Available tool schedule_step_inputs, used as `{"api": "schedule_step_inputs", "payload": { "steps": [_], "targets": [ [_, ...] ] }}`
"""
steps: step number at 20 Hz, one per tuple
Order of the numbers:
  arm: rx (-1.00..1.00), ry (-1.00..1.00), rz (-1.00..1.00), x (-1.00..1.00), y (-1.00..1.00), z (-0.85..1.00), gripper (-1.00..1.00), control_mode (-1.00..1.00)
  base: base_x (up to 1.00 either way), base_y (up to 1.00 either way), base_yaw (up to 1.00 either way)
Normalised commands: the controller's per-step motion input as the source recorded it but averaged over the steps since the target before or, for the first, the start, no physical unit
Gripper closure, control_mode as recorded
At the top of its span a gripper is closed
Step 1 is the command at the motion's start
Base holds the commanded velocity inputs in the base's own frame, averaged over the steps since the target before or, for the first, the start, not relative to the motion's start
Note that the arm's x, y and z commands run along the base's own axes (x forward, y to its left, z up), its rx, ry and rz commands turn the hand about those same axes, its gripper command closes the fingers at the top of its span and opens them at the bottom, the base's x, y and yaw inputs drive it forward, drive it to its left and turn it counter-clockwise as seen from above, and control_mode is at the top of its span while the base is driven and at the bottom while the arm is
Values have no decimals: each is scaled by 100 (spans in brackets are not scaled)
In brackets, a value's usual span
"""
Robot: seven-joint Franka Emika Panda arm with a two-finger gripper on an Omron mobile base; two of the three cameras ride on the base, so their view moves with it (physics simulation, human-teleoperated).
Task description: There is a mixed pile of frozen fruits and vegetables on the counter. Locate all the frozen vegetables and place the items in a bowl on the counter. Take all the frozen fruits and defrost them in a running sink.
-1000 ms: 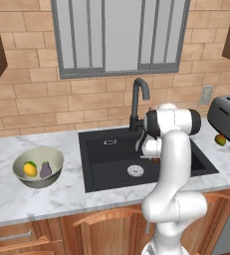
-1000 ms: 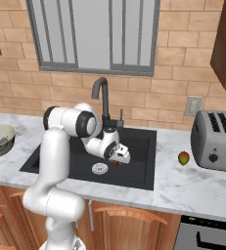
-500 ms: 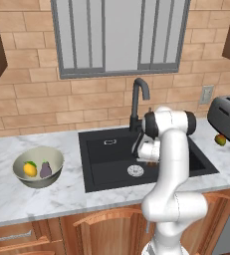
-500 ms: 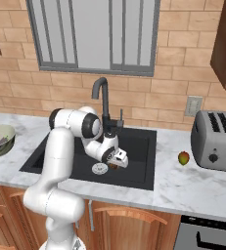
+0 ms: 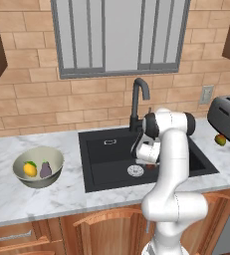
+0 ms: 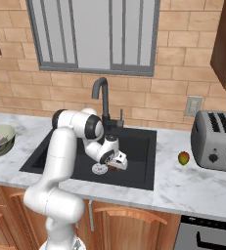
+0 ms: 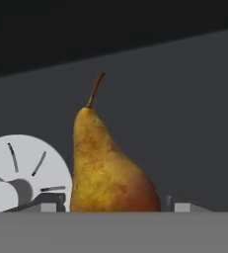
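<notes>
Reaching low into the black sink (image 5: 106,164), the gripper (image 6: 117,165) has its fingers either side of a brown-yellow pear (image 7: 108,165) beside the round steel drain (image 7: 21,173); whether they clamp it I cannot tell. Two vegetables lie in the bowl (image 5: 22,164), and an oval fruit (image 6: 183,157) sits on the counter (image 6: 192,183) near the toaster (image 6: 217,140).

A pear (image 7: 108,168) sits in the sink (image 5: 106,164) at the drain's (image 7: 21,173) three o'clock. The bowl (image 5: 38,167) rests on the counter (image 5: 37,199) at the sink's nine o'clock.
</notes>
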Motion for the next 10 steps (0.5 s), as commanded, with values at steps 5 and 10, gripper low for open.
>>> {"api": "schedule_step_inputs", "payload": {
  "steps": [5,10],
  "targets": [
    [-1,1,0,0,0,5,-100,-100,0,0,0],
    [0,11,0,-6,-4,48,-100,-100,0,0,0]
  ]
}}
